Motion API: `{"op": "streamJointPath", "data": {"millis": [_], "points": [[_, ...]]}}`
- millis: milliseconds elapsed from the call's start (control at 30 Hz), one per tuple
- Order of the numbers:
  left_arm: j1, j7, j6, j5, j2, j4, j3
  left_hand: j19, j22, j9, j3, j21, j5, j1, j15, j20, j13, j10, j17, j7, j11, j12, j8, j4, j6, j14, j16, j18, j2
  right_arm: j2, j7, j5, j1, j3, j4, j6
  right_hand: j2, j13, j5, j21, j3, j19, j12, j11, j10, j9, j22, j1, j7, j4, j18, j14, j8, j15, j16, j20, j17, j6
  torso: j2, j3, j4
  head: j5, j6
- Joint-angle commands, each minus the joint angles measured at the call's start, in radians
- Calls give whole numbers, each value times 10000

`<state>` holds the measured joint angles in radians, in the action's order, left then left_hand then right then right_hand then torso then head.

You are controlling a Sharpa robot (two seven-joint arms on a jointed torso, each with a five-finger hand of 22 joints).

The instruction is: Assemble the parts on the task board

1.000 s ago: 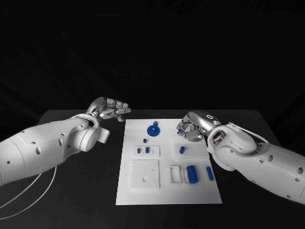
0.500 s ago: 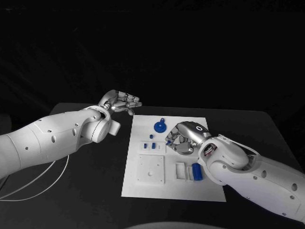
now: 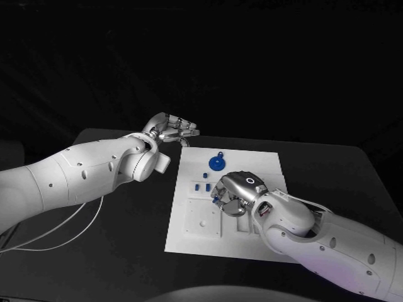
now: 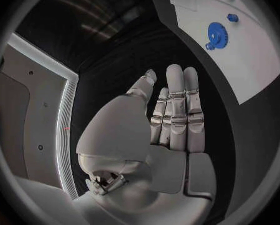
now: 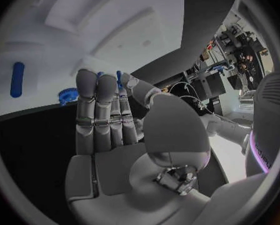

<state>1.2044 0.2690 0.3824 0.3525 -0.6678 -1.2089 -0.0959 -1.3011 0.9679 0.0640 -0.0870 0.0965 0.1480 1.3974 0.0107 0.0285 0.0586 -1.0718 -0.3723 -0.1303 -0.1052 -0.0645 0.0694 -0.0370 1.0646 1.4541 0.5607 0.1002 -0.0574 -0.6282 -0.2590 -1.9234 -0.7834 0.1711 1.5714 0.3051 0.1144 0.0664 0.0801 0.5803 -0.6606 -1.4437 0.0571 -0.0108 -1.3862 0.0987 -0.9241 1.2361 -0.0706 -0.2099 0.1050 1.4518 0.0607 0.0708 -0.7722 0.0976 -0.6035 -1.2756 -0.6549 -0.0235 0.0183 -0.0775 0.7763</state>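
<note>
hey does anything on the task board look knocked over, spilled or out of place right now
Nothing stands out. The task board lies flat, the blue gear and small blue parts sit on it, and the right hand hovers over its middle.

A matte black table (image 3: pixel 92 245) spreads across the scene under a dark backdrop. A thin white cable (image 3: pixel 51 229) loops over its near left part.

Both hands look like brushed silver metal, the left hand (image 4: pixel 168 135) with glossy white plastic shells behind it. Under the right hand (image 3: pixel 233 195), the board (image 3: pixel 256 160) is flat matt white, and the gear (image 3: pixel 217 165) is smooth blue plastic. The table (image 3: pixel 337 176) is dull black.
</note>
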Motion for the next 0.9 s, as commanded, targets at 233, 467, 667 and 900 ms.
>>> {"op": "streamJointPath", "data": {"millis": [233,467,667,900], "points": [[13,45,-193,-8,63,-62,8,-36,35,-1,30,55,14,-12,6,13,-2,3,-17,-30,13,11,-55,-51,-106,8,43,-134,75,214,-122,-675,89,-147,-191,-475,-34,-4,-46,-91,-15,-92,44,3,-54,-1,-122,16,-13,-29,136,21,41,47,-47,5,10,-73,-6,6,-2,-214,171],[13,25,-254,-6,72,-57,8,-26,66,-3,38,60,19,0,5,11,-2,-9,-26,-43,13,9,-60,-59,-162,-7,73,-128,79,243,-110,-709,135,-198,-202,-561,-40,-5,-45,-125,-5,-98,43,3,-54,-2,-148,14,-13,-33,137,21,39,46,-51,5,10,-73,-4,4,-12,-246,245],[13,14,-285,-5,77,-55,8,-26,66,-3,38,60,19,0,5,11,-2,-9,-26,-43,13,9,-60,-59,-162,-7,73,-128,79,257,-92,-719,162,-215,-230,-652,-56,-6,-42,-238,28,-130,42,4,-58,-14,-245,12,-12,-56,135,16,39,48,-51,5,17,-82,-2,5,-13,-275,286],[13,-4,-372,-5,87,-47,8,-14,91,-2,59,55,9,-18,2,6,-2,-13,-25,-48,11,9,-55,-54,-191,-26,92,-128,99,249,-99,-741,224,-220,-276,-734,-58,-6,-31,-269,36,-134,42,2,-54,-18,-254,10,-13,-59,136,18,39,48,-51,5,18,-80,6,12,-10,-309,305]]}}
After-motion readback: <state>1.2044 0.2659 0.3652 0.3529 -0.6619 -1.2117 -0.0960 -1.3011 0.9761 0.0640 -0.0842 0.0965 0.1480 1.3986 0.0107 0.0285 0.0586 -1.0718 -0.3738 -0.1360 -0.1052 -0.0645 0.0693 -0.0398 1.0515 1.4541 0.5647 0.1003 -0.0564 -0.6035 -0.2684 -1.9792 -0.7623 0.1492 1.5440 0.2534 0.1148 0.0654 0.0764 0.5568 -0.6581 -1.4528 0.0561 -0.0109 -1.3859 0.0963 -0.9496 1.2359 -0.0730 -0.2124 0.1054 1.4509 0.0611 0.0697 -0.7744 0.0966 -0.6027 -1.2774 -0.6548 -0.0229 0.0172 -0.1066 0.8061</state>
